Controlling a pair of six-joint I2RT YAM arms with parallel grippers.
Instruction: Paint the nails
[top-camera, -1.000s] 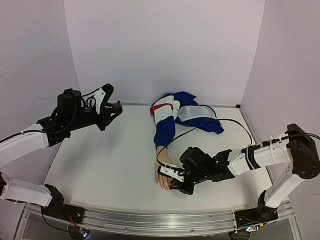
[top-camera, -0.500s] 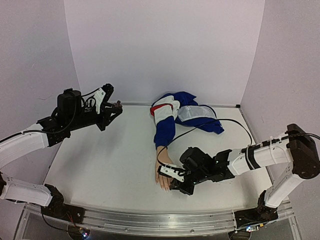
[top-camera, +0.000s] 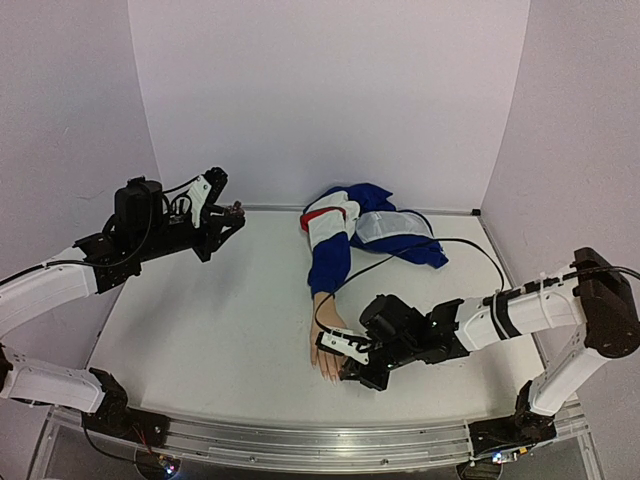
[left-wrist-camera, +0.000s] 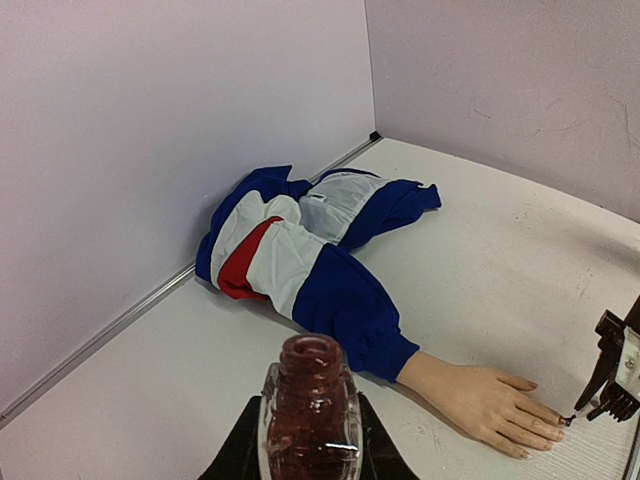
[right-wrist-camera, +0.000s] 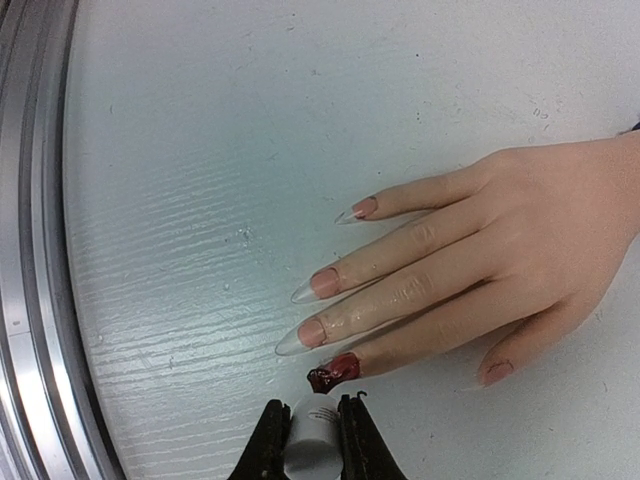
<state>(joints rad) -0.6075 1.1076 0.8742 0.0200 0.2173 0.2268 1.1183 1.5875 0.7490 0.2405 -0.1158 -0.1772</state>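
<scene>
The nails (right-wrist-camera: 312, 332) sit at the tips of a dummy hand (right-wrist-camera: 520, 220) that lies palm down on the table (right-wrist-camera: 200, 140). It fills the right half of the right wrist view, with its fingers running from the right edge toward the lower left. The finger beside the thumb carries a red nail (right-wrist-camera: 338, 372). The three nails above it look bare and pinkish, with long clear tips. The thumb's nail, at lower right, looks bare and pinkish too.

The right tool (right-wrist-camera: 308, 403) stands at bottom centre, clenched on a white cap (right-wrist-camera: 308, 445), and the dark brush end meets the red nail. We judge that the closest bare nail lies just up and a little left of the brush, with its long axis slanting the same way as the finger. A short shift across the fingers would reach it.

The left tool (top-camera: 230, 213) is well apart in the upper left of the top view, grasping the open bottle (left-wrist-camera: 310, 400), so the right arm is plainly the nearer one.

The table is pale and finely ridged, bare ahead of the fingertips up to the metal rail (right-wrist-camera: 30, 250) at the left edge. The blue sleeve (left-wrist-camera: 330, 290) trails off toward the back wall.
</scene>
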